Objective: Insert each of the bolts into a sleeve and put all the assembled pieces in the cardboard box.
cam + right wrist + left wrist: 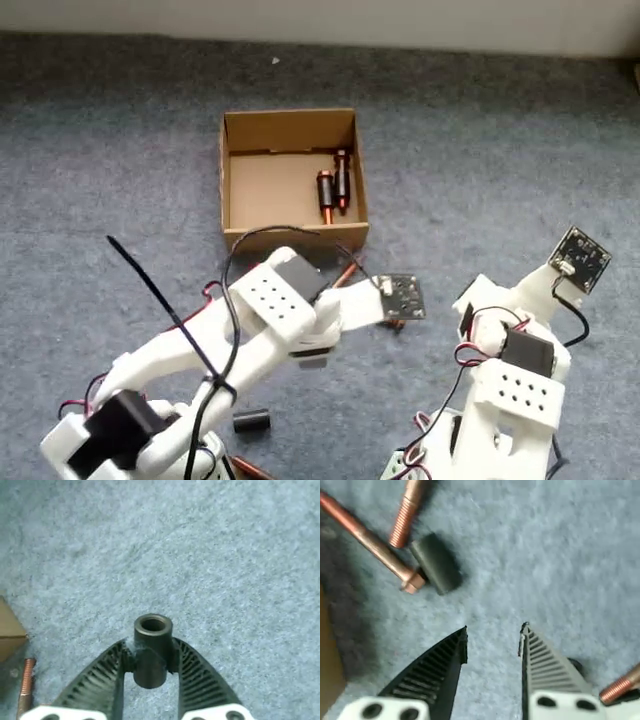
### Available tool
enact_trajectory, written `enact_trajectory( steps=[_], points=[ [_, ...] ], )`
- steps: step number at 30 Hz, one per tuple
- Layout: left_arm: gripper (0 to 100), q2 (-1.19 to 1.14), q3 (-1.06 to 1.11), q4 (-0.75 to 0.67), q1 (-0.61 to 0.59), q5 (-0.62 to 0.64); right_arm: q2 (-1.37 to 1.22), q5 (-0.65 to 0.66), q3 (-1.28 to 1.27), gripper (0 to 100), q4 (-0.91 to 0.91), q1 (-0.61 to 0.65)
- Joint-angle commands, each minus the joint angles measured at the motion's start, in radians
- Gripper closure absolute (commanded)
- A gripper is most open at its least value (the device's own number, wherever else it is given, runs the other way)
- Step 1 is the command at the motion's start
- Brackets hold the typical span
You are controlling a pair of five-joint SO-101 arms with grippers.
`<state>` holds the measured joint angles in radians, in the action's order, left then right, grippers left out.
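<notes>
My right gripper (151, 650) is shut on a black sleeve (153, 627), held upright with its open bore facing the camera, above bare carpet. My left gripper (494, 630) hangs open over the carpet with nothing between its fingers. Just beyond it lie a second black sleeve (436, 562) and two copper bolts: a long bolt (367, 540) whose hex head touches that sleeve, and a threaded bolt (406, 515) crossing above it. The cardboard box (290, 125) holds two assembled pieces (334, 185). The left arm (275, 300) reaches in front of the box.
A loose black sleeve (252, 421) and a copper bolt (250, 466) lie near the left arm's base. Another bolt (620, 687) sits beside the left gripper's finger. A bolt (25, 687) and a box corner (7, 630) show in the right wrist view. Grey carpet surrounds everything.
</notes>
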<state>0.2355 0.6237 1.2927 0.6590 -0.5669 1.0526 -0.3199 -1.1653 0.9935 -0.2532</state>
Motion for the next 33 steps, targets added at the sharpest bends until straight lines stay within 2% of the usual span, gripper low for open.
enact_trajectory(
  steps=[1,8,14,33],
  points=[
    [81,-0.156,-0.223,-0.055,-0.008,0.044,0.019,-0.012,0.013,99.4,-0.022,-0.041],
    [81,-0.461,-0.538,-0.057,-0.004,0.043,0.025,-0.012,0.013,99.4,-0.022,-0.128],
    [81,-0.618,-0.704,-0.052,0.013,0.043,0.025,-0.012,0.013,99.4,-0.022,-0.159],
    [81,-0.694,-0.745,-0.091,0.09,0.044,0.025,-0.012,0.013,99.4,-0.021,-0.159]
  ],
)
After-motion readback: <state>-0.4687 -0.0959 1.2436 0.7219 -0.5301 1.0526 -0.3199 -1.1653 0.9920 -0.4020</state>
